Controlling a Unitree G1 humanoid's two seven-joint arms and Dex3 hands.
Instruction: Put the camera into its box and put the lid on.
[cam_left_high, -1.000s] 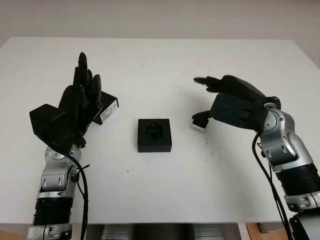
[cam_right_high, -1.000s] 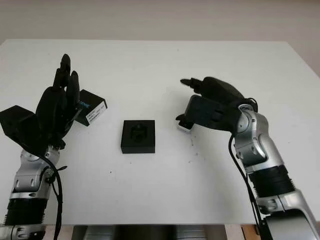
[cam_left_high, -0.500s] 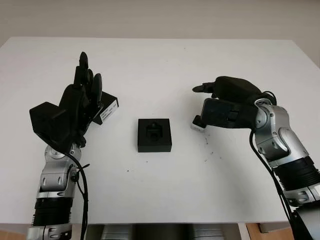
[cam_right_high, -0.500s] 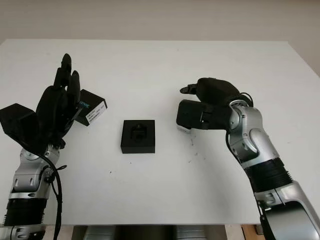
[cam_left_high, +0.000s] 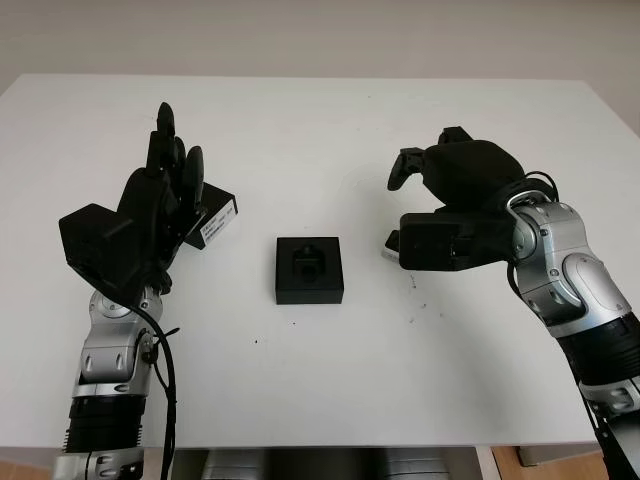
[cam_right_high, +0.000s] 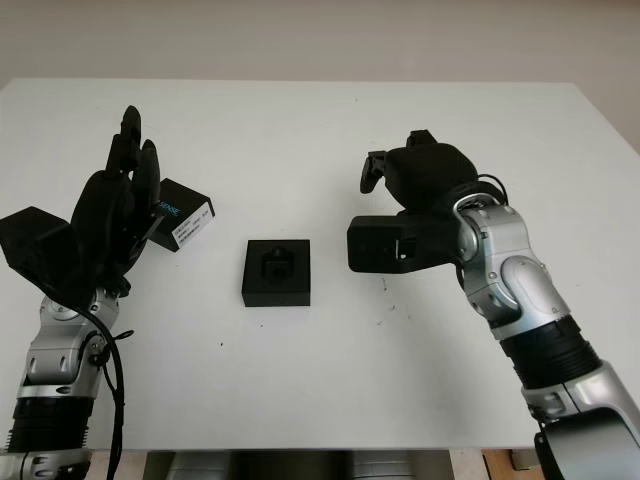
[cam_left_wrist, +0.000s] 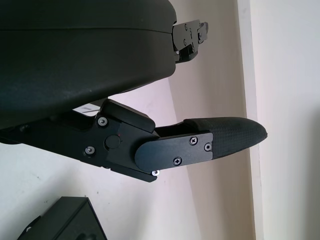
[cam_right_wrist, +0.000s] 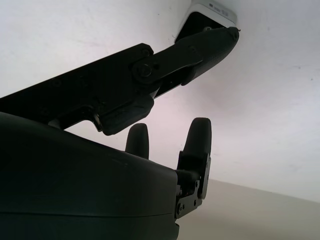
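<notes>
The open black box (cam_left_high: 309, 269), with a dark foam insert, sits at the table's middle. Its lid (cam_left_high: 215, 218), black with a white label, lies to the left, partly behind my left hand (cam_left_high: 168, 180), which is raised and open beside it. The small white-edged camera (cam_left_high: 390, 252) lies right of the box. My right hand (cam_left_high: 408, 212) hovers over the camera, partly closed, with its thumb (cam_right_wrist: 200, 47) reaching down to the camera's edge (cam_right_wrist: 212, 12) and its fingers (cam_left_high: 405, 170) lifted above. Most of the camera is hidden behind the black housing on my right wrist.
The white table (cam_left_high: 320, 130) stretches wide beyond the objects, its far edge meeting a pale wall. A few dark specks (cam_left_high: 420, 300) lie on the table in front of the right hand. The table's near edge runs along the picture's bottom.
My right hand has turned at the wrist: the fingers curled in and the thumb is beside the camera. The left hand, lid and box have not moved.
</notes>
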